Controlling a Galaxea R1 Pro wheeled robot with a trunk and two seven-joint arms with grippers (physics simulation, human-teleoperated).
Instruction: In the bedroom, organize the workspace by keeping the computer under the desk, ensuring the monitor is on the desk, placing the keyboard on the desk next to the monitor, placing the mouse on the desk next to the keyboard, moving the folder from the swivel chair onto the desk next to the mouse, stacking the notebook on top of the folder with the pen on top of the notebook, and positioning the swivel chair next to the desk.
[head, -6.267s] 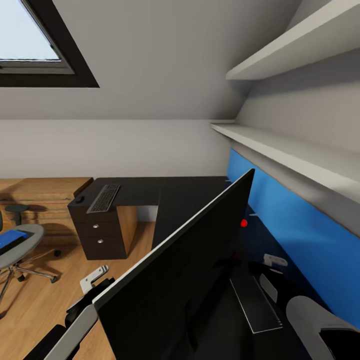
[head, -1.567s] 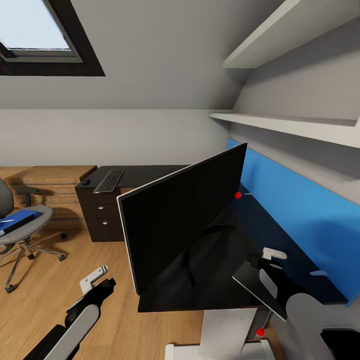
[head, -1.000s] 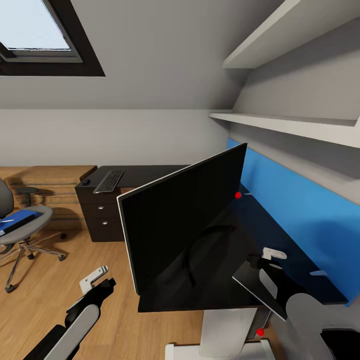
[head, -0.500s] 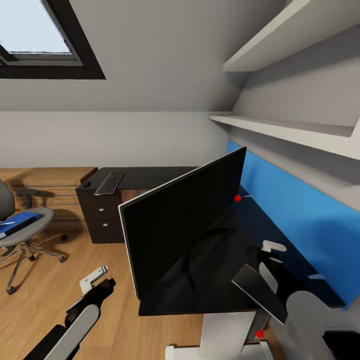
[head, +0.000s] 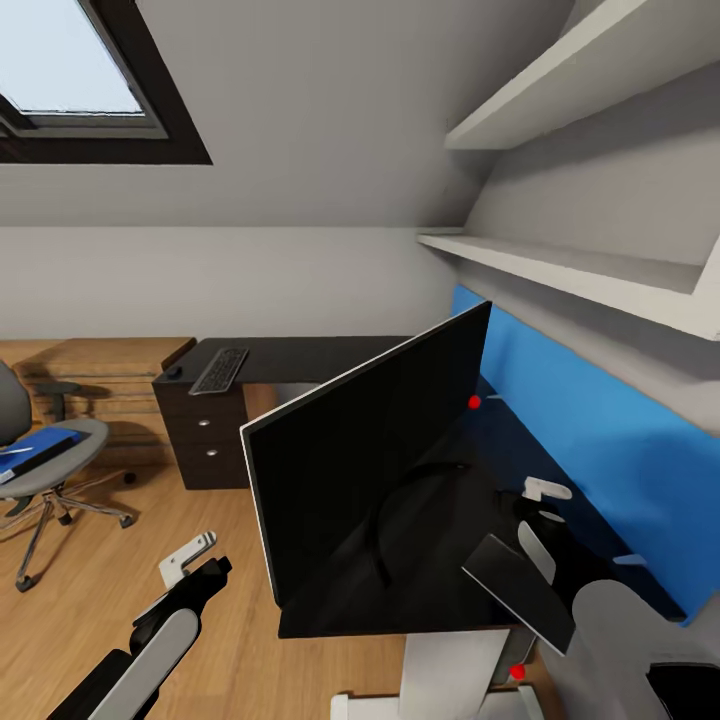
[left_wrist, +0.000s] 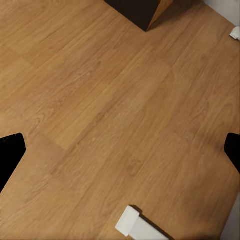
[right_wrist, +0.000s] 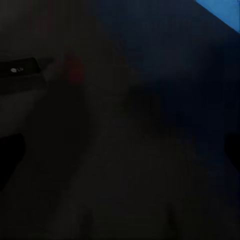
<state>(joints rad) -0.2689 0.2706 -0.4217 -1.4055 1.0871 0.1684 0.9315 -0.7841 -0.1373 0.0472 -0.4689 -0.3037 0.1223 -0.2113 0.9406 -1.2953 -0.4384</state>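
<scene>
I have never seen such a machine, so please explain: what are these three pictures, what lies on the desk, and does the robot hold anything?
They are simulator renders from a two-armed wheeled robot. The head view looks over a black desk with a blue rear panel. On it stands the monitor; farther off lie the keyboard and the small mouse. The blue folder lies on the swivel chair. The left tool hangs over the wooden floor, as its wrist camera shows, open and empty. The right wrist picture is too dark to tell what that tool does.

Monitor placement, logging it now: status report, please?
Monitor tilted on desk. Left gripper open over floor, empty; right gripper state unclear. Keyboard on far wing, folder on chair.
</scene>
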